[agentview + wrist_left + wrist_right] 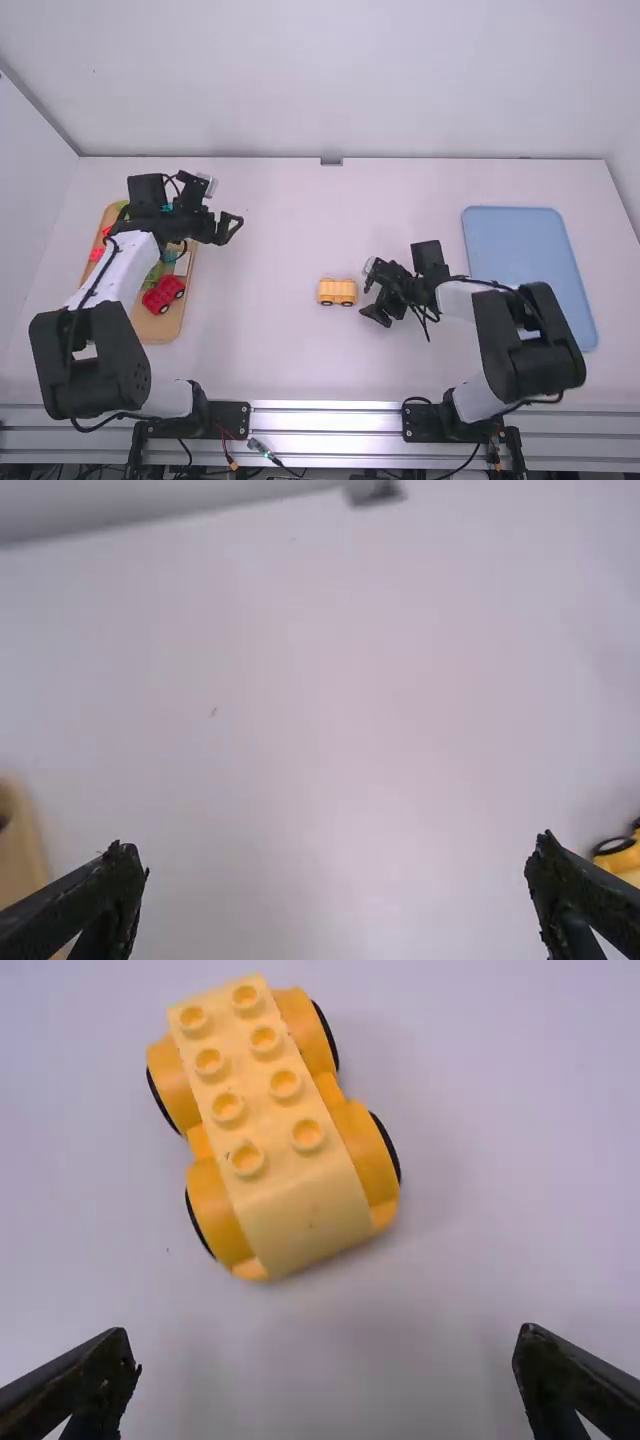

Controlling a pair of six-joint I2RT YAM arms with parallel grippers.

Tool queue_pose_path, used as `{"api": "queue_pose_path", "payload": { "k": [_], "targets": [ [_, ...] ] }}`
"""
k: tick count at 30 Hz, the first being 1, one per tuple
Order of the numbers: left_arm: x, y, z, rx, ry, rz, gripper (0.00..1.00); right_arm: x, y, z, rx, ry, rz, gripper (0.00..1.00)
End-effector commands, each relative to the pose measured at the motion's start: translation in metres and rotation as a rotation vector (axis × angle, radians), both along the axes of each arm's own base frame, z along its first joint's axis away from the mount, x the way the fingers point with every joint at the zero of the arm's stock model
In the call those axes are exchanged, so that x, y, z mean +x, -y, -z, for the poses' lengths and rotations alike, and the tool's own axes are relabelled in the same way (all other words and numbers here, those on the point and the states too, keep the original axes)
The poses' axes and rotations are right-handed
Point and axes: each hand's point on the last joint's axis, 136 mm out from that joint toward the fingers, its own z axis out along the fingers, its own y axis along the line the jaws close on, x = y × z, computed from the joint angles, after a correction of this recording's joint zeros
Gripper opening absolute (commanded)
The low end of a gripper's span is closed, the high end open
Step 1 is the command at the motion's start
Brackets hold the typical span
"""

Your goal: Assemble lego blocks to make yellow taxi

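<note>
One left end effector (pixel 235 230), one right end effector (pixel 366 299), both spread wide (one yellow car (pixel 337 291) near right).

high view looking down, wrist views nearer

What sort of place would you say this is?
Probably a robot lab or test station: two arms, with the left gripper and right gripper, are mounted on a metal rail at a white table, with a toy car between them.
</note>
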Motion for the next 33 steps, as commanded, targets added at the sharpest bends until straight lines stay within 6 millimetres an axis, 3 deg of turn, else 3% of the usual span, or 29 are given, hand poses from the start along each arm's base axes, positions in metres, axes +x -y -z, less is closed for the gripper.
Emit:
{"api": "queue_pose_path", "payload": {
  "k": [1,2,6,7,10,13,14,16,17,20,23,25,28,33],
  "targets": [
    [0.010,-0.032,-0.018,0.081,0.001,-0.129,0.99,0.015,0.014,-0.013,-0.120,0.099,0.044,0.99],
    [0.010,-0.037,-0.020,0.095,-0.009,-0.149,0.99,0.017,0.014,-0.017,-0.124,0.110,0.053,0.99],
    [0.008,-0.096,-0.042,0.237,-0.102,-0.374,0.99,0.026,0.010,-0.045,-0.130,0.212,0.083,0.99],
    [0.008,-0.096,-0.042,0.237,-0.102,-0.374,0.99,0.026,0.010,-0.045,-0.130,0.212,0.083,0.99],
    [0.001,-0.137,-0.068,0.283,-0.172,-0.472,0.99,0.028,0.006,-0.061,-0.143,0.279,0.082,0.99],
    [-0.001,-0.164,-0.082,0.289,-0.194,-0.534,0.99,0.030,0.006,-0.067,-0.156,0.310,0.085,0.99],
    [-0.003,-0.182,-0.091,0.283,-0.208,-0.571,0.98,0.031,0.006,-0.071,-0.159,0.327,0.086,0.99],
    [-0.005,-0.193,-0.095,0.275,-0.222,-0.593,0.99,0.032,0.008,-0.073,-0.165,0.337,0.094,0.99],
    [-0.010,-0.210,-0.097,0.256,-0.255,-0.625,0.99,0.034,0.009,-0.075,-0.166,0.346,0.101,0.99],
    [-0.016,-0.240,-0.091,0.155,-0.314,-0.776,0.99,0.039,0.013,-0.079,-0.158,0.360,0.119,0.99],
    [-0.023,-0.255,-0.076,0.089,-0.372,-0.866,0.99,0.045,0.019,-0.083,-0.156,0.381,0.143,0.99],
    [-0.023,-0.262,-0.062,0.118,-0.394,-0.824,0.99,0.051,0.024,-0.087,-0.152,0.391,0.164,0.99],
    [-0.016,-0.257,-0.041,0.187,-0.403,-0.616,0.99,0.056,0.031,-0.091,-0.149,0.394,0.190,0.99],
    [-0.030,-0.271,-0.004,0.309,-0.516,-0.558,0.98,0.057,0.027,-0.097,-0.112,0.394,0.177,0.99]
  ]
}}
